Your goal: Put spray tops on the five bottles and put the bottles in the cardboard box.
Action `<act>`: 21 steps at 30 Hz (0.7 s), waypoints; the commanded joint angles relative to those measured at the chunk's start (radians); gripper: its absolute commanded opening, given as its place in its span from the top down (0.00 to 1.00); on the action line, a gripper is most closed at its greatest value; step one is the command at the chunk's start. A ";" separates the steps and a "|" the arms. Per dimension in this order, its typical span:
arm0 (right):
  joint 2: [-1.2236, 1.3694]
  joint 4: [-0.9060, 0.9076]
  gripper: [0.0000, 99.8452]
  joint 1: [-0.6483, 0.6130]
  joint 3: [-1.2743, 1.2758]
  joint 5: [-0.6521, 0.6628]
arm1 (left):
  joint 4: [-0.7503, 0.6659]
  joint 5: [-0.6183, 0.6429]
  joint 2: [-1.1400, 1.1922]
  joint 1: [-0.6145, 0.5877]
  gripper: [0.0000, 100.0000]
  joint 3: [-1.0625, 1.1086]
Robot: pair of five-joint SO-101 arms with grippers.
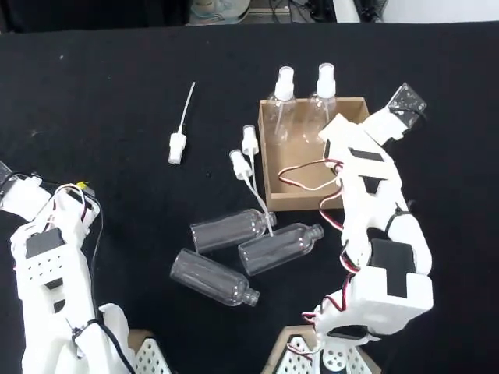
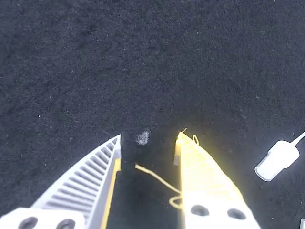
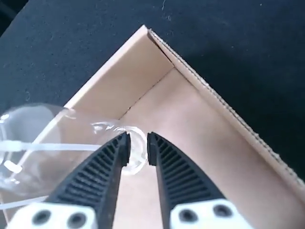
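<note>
High view: I see a brown cardboard box point(image 1: 312, 201) on the black bench point(image 1: 117, 78) with two capped clear plastic bottles point(image 1: 282, 109) in it. Three uncapped clear bottles point(image 1: 230, 230) and three loose white spray tops point(image 1: 178, 146) lie outside it.

Left wrist view: my left fingers point(image 2: 190, 162) stand wide apart, holding nothing, with bare bench between them. One white spray top point(image 2: 277, 160) lies off beside the yellow finger.

Right wrist view: my right fingers point(image 3: 112, 157) show a narrow gap, gripping nothing, with their tips over the box's inside. A clear bottle's round base point(image 3: 136, 157) sits right at the tips.
</note>
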 commanded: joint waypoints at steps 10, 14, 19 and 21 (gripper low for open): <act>-0.001 -0.020 0.96 -0.051 -0.042 -0.002 | -0.023 0.003 -0.020 -0.004 0.82 -0.035; -0.001 -0.018 0.96 -0.054 -0.042 -0.002 | -0.023 0.003 -0.020 -0.004 0.82 -0.035; -0.007 -0.018 0.96 -0.049 -0.033 -0.002 | -0.023 0.003 -0.020 -0.004 0.82 -0.035; -0.019 -0.018 0.96 -0.046 -0.027 -0.002 | -0.023 0.003 -0.020 -0.004 0.82 -0.035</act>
